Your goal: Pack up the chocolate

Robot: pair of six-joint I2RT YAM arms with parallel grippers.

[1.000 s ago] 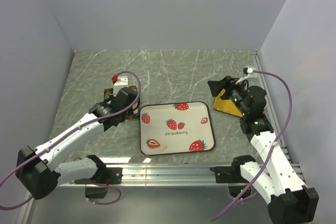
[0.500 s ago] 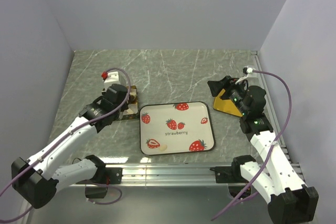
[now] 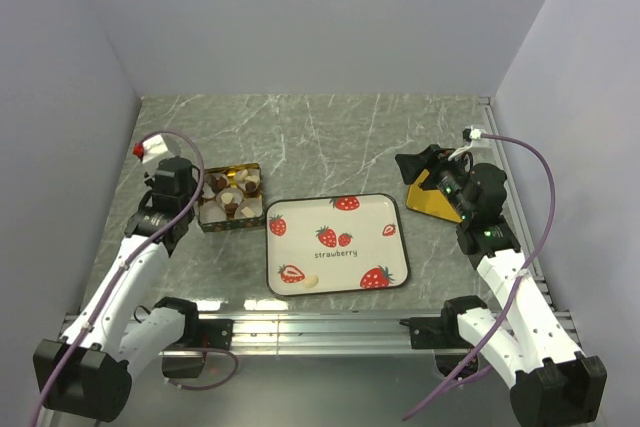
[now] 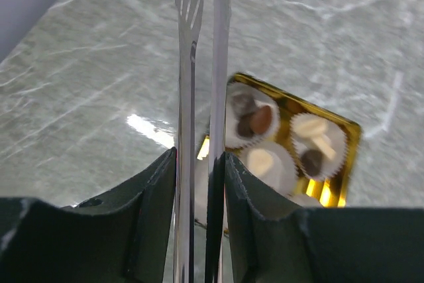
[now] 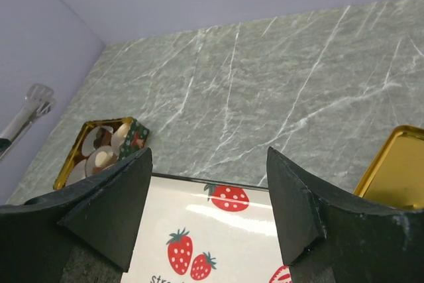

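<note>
**Centre, near.** A rounded-rectangular white tray printed with red strawberries lies flat on the grey marble-patterned tabletop. 1 small cream-white lump rests in the tray's near-left part, too small to identify further.

**Left.** The left gripper is clamped on a pair of slim steel tongs. The 2 blades stand almost together with nothing between them and point away across the table.

**Left, farther.** A rectangular gold tin with dark patterned sides stands just beside the tray's far-left corner. It holds white fluted paper cups. The chocolate, dark brown and cream-white lumps, sits inside these cups. In the wrist view the tongs run past the tin's left side.

**Right, farther.** The right gripper has its 2 fingers spread wide and carries nothing. It is beyond the tray's far-right corner, at the far end of a shallow gold-coloured metal lid. Whether it touches the lid cannot be told.
</note>
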